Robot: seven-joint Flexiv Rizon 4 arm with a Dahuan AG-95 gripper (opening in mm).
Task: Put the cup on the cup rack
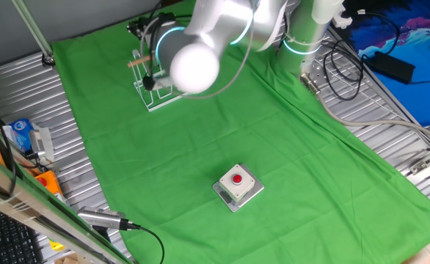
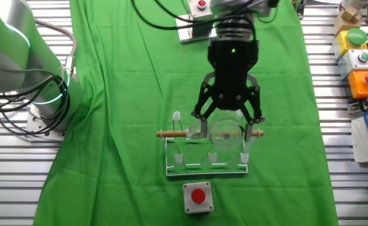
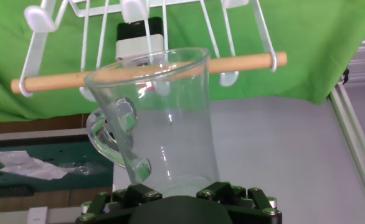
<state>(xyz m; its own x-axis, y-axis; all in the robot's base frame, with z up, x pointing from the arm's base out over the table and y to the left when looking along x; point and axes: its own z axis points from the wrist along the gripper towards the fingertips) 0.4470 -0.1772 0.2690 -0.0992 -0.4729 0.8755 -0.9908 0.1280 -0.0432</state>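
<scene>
One gripper [image 2: 229, 119] hangs over the far end of the green cloth [image 2: 127, 163], its black fingers [image 2: 254, 108] spread down either side of the cup [image 2: 224, 132] and closed against it, so the clear cup is carried off the table. In the other fixed view the cup sits right at the wooden rod [image 2: 171, 134] of the cup rack [image 2: 206, 154], overlapping the rod's right half, with the rack's white base at about 6 o'clock from the cup. Whether the glass touches the rod I cannot tell from there.

From the hand view the cup [image 3: 161, 121] fills the middle of the picture, its base nearest the black gripper body at 6 o'clock and its open mouth pointing toward the rack. Its little handle [image 3: 103, 138] sticks out at 9 o'clock. The wooden rod [image 3: 52, 79] runs across just behind the cup's rim, from 9 o'clock to 3 o'clock, slightly tilted, and the white loops of the cup rack [image 3: 45, 22] fan out above it toward 12 o'clock.

In one fixed view the white arm [image 1: 200, 51] covers most of the cup rack [image 1: 155, 92], which stands at the far left part of the cloth; the cup itself is hidden there. A grey box with red button [image 1: 238, 186] rests on the cloth well apart from the rack, at about 5 o'clock from it.
</scene>
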